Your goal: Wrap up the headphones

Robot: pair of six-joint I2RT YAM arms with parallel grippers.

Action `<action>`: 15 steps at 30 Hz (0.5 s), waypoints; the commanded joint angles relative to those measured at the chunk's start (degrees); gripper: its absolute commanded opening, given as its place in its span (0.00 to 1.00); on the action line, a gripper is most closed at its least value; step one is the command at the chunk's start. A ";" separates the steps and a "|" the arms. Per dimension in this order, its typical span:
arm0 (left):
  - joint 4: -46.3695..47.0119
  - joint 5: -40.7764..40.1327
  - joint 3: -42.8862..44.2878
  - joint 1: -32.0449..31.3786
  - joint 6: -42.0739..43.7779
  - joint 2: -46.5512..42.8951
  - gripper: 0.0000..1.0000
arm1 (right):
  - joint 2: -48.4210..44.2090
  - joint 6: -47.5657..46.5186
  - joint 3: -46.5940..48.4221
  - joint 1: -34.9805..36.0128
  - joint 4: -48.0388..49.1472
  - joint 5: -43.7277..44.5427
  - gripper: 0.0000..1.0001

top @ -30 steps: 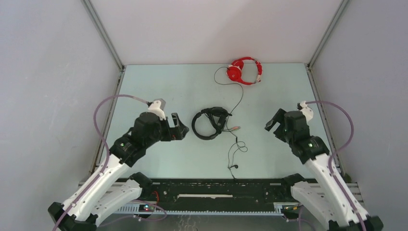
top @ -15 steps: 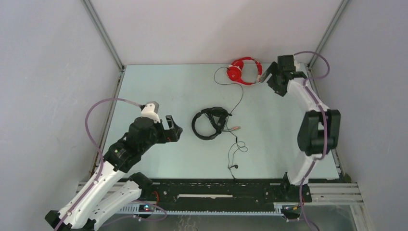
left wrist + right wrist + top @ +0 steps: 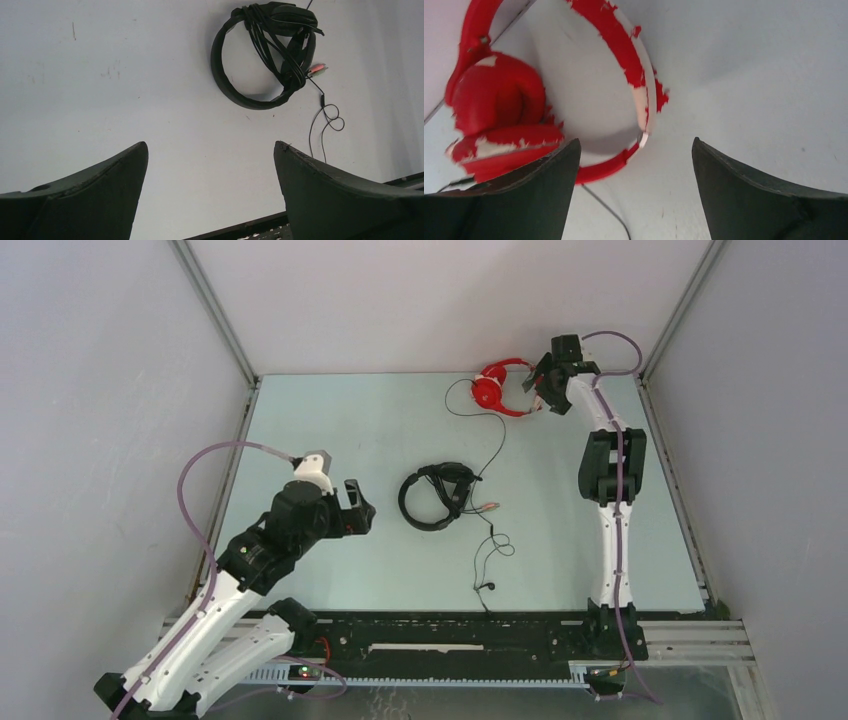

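At the far edge of the tabletop (image 3: 330, 420), top view: the right pincer (image 3: 537, 390) sits at the red headphones (image 3: 505, 387), which lie just to its left; contact can't be judged. The left pincer (image 3: 358, 510) hangs near the black headphones (image 3: 436, 497), clear of them.

Left wrist view: fingers spread wide, holding nothing. The black headphones lie ahead and to the right.

Right wrist view: fingers apart, gripping nothing. The red headband is ahead between them, with an earcup ahead-left.

Back wall (image 3: 430, 310) just behind headphones (image 3: 487, 393); open table (image 3: 330, 430) to left.
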 commanded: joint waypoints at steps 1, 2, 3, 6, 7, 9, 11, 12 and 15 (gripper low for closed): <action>-1.45 -2.44 3.29 -0.32 0.74 -0.74 1.00 | 4.58 1.58 7.41 0.35 -1.64 3.10 0.90; -1.71 -2.75 3.22 -0.28 0.76 -0.82 1.00 | 5.58 2.18 8.03 0.36 -1.34 3.48 0.90; -1.96 -3.01 3.13 -0.28 0.63 -0.88 1.00 | 6.45 2.76 8.38 0.36 -0.61 3.79 0.88; -2.38 -3.34 2.72 -0.24 0.24 -1.09 1.00 | 8.20 3.58 8.43 0.44 1.10 4.10 0.83; -2.46 -3.39 2.61 -0.27 0.11 -1.17 1.00 | 8.84 3.55 8.68 0.50 1.58 4.00 0.80; -2.42 -3.58 2.49 -0.28 -0.04 -1.16 1.00 | 10.25 3.17 9.70 0.90 2.02 4.05 0.75; -2.41 -3.75 2.57 -0.27 -0.02 -1.02 1.00 | 11.81 3.20 11.47 1.15 1.58 3.75 0.65; -2.41 -3.87 2.68 -0.28 0.09 -0.86 1.00 | 12.55 3.65 12.51 1.00 1.19 3.07 0.58; -2.50 -4.11 2.73 -0.28 0.08 -0.58 1.00 | 12.50 3.99 12.71 0.97 0.67 3.24 0.34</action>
